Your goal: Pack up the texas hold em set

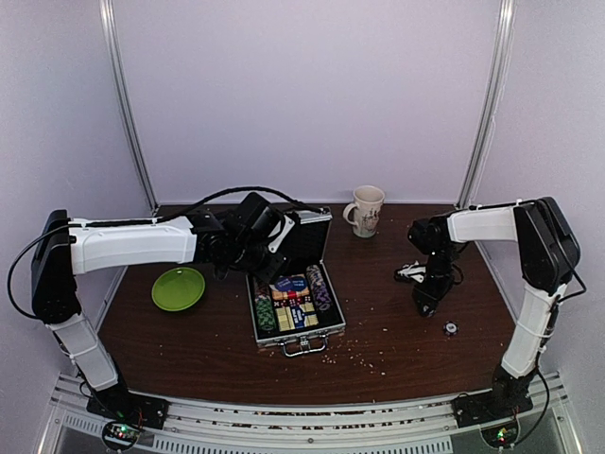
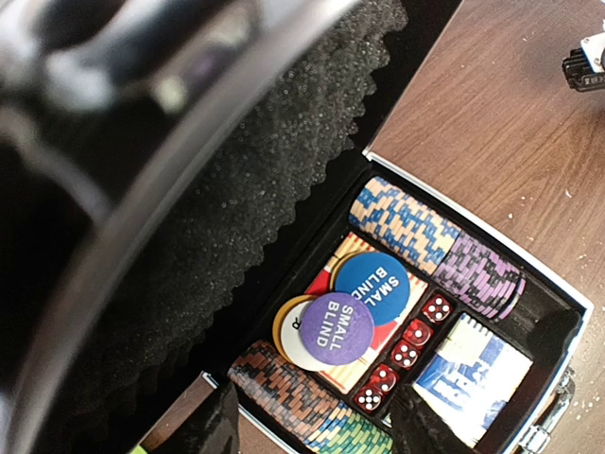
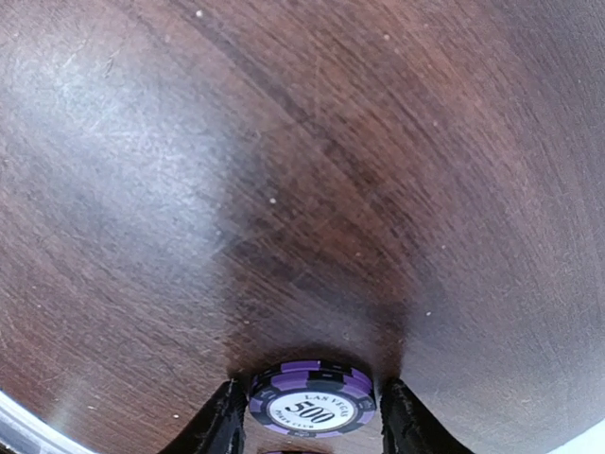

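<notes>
One purple-and-white poker chip marked 500 (image 3: pixel 312 405) lies flat on the dark wooden table (image 1: pixel 397 355). It is framed by the right tool (image 1: pixel 424 305), which points straight down at about 3 o'clock from the small silver aluminium briefcase (image 1: pixel 284 340). Its fingers (image 3: pixel 222 426) stand one on either side of the chip's rim, very close; whether they already pinch it I cannot tell. The briefcase sits open mid-table with its black foam lid (image 2: pixel 284 189) raised at 12 o'clock. Inside are rows of coloured chips, red dice (image 2: pixel 406 355) and round "small blind" buttons (image 2: pixel 331 326). The left tool (image 2: pixel 317 427) hangs beside that lid, fingers spread, nothing between them.

The step in hand looks like picking up this stray chip. A flat chip offers only a thin edge, so the fingers should go right down to the wood. They should squeeze evenly across its widest line so it does not squirt out. Lift straight up before swinging toward 9 o'clock, then release low over the purple row (image 2: pixel 487 276) on the briefcase's 3 o'clock side.
</notes>
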Action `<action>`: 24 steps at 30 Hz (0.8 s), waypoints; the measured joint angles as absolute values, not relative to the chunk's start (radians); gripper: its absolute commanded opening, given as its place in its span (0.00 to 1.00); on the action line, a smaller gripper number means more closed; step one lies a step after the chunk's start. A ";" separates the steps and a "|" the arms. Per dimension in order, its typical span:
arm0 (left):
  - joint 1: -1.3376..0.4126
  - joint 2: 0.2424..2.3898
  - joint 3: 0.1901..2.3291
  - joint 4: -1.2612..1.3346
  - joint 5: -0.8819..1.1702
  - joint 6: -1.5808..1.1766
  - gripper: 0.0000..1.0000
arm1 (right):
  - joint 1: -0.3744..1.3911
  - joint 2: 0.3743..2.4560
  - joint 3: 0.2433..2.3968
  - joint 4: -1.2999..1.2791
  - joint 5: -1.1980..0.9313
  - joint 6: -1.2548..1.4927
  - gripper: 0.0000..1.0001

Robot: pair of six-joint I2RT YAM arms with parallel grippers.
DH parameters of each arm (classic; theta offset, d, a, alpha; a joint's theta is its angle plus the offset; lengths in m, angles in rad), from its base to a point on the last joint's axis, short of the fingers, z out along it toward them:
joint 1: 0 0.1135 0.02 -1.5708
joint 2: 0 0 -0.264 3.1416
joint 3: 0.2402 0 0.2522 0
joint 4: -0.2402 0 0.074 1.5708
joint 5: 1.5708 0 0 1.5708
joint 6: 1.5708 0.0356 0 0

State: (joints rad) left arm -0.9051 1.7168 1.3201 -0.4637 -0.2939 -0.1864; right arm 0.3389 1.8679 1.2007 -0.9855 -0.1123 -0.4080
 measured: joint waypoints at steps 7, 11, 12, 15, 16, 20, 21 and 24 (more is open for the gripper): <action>-0.905 1.716 1.320 -0.464 -0.301 -0.189 0.57 | 0.369 1.840 1.164 -0.957 -0.059 -0.393 0.35; -0.905 1.714 1.314 -0.463 -0.311 -0.190 0.57 | 0.384 1.822 1.151 -0.944 -0.043 -0.395 0.34; -0.905 1.710 1.310 -0.463 -0.314 -0.190 0.57 | 0.393 1.816 1.149 -0.944 -0.039 -0.397 0.34; -0.905 1.691 1.281 -0.456 -0.321 -0.193 0.57 | 0.451 1.772 1.143 -0.944 -0.024 -0.407 0.34; -0.905 1.683 1.270 -0.453 -0.323 -0.194 0.57 | 0.480 1.748 1.143 -0.941 -0.023 -0.413 0.34; -0.905 1.649 1.225 -0.445 -0.341 -0.204 0.57 | 0.603 1.664 1.169 -0.911 -0.022 -0.424 0.33; -0.905 1.644 1.219 -0.445 -0.344 -0.207 0.57 | 0.637 1.654 1.183 -0.895 -0.023 -0.425 0.33; -0.903 1.641 1.216 -0.444 -0.351 -0.218 0.57 | 0.723 1.651 1.224 -0.834 -0.021 -0.435 0.33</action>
State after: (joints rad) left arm -0.9028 1.6409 1.2156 -0.4442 -0.3508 -0.2176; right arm 0.7235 1.6512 1.2236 -0.8341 -0.0208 -0.4351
